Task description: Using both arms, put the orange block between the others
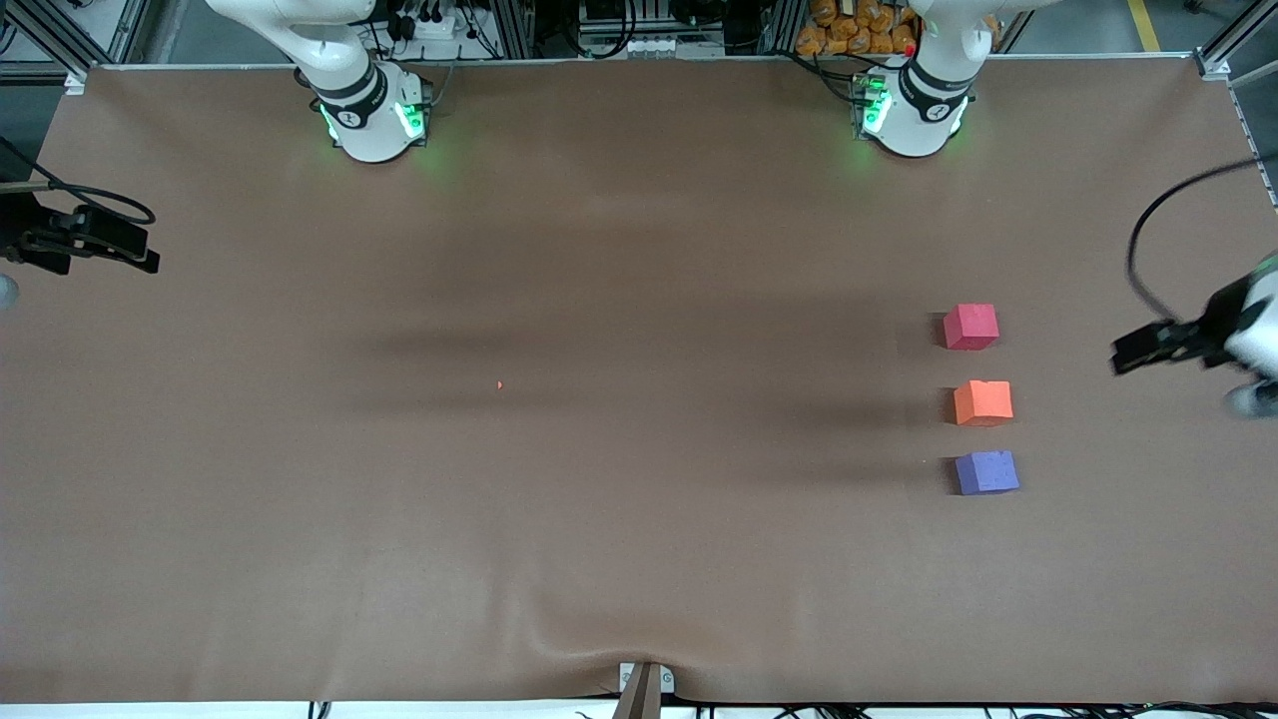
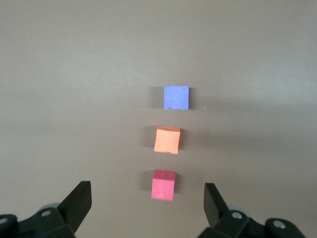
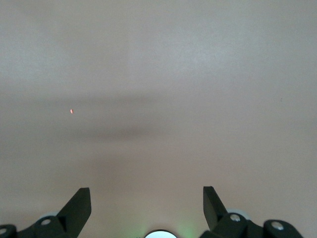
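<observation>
My left gripper (image 1: 1123, 356) hangs over the table's edge at the left arm's end, fingers (image 2: 79, 201) spread wide, nothing between them. My right gripper (image 1: 150, 262) waits over the right arm's end, equally wide and empty (its wrist view shows only bare brown table (image 3: 158, 74)). The small matte orange foam cube (image 1: 982, 402) sits on the brown table (image 1: 599, 499) between the other two: the red-pink foam cube (image 1: 970, 327) at its twelve o'clock in the front view, the purple foam cube (image 1: 986, 472) at its six. All three stand apart in one line, none touching. A tiny orange speck (image 1: 500, 384) lies mid-table.
</observation>
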`<state>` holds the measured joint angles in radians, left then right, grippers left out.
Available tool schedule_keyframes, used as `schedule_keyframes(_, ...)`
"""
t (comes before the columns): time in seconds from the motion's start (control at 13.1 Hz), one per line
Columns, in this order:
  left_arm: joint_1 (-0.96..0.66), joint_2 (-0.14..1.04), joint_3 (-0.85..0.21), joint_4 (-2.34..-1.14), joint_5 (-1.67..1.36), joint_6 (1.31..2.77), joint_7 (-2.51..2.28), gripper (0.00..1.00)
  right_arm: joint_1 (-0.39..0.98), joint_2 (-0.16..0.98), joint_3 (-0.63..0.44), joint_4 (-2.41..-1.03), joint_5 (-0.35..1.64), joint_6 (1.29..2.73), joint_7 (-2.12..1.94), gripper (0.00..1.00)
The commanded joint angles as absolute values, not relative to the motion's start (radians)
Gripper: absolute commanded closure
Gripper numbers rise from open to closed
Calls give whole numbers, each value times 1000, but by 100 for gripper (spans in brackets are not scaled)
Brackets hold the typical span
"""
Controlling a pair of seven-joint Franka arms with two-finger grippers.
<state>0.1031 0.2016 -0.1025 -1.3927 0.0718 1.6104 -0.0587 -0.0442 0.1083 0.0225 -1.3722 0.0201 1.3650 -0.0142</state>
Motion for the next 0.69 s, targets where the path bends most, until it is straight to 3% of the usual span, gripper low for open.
schedule_keyframes(0.0,103,125,-107,-1379,38,1533,-83,0,-43,98,21,-1367,25,1350,-21,0)
schedule_keyframes(0.38,104,51,-107,-1405,32,1471,-83,0,-40,98,23,-1367,25,1350,-21,0)
schedule_keyframes(0.61,77,-52,-89,-1557,-11,1520,-90,0,-38,98,25,-1368,25,1348,-20,0)
